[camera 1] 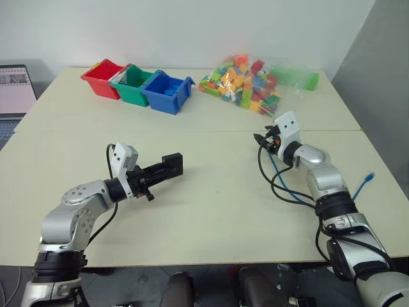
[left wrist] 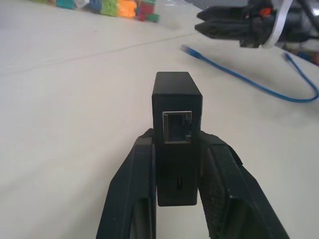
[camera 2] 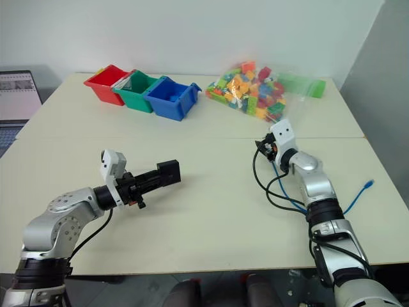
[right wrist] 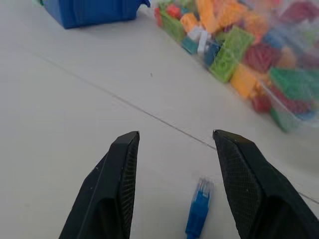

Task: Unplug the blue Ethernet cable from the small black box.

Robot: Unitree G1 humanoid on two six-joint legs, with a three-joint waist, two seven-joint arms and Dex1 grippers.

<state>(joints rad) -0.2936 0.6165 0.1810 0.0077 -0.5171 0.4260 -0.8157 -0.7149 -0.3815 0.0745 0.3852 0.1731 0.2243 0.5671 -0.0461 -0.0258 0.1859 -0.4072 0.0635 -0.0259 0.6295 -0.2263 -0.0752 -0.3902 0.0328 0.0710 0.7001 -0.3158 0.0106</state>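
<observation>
The blue Ethernet cable (left wrist: 259, 84) lies loose on the pale table (camera 1: 211, 204) by the right arm, and its plug is already out of the small black box (left wrist: 175, 124); the task looks as good as done. In the right wrist view one clear-tipped plug (right wrist: 199, 211) rests on the tabletop between and just below the spread fingers of the right gripper (right wrist: 174, 149), touching neither, with its tip pointing away from the wrist toward the bag of coloured bricks (camera 1: 249, 83). The cord runs back along the right forearm, and its far plug (camera 1: 369, 177) lies near the table's right edge.

The cable should handle as light and limp: it will sag and trail, so the hard plug body is the place to pinch, not the cord.

The box is held in the left gripper (left wrist: 175, 169), whose two fingers press its side faces near the rear, clear of the table. It looks rigid, light and smooth-sided (a firm squeeze should keep it from twisting). Its long axis runs in line with the fingers, roughly level, and the metal-rimmed port (left wrist: 177, 127) on its end facing the wrist sits empty. In the head views the box points toward the right arm, well apart from it. Whether the cord's middle touches the robot's black cables (camera 1: 271, 182) I can't quite tell.
</observation>
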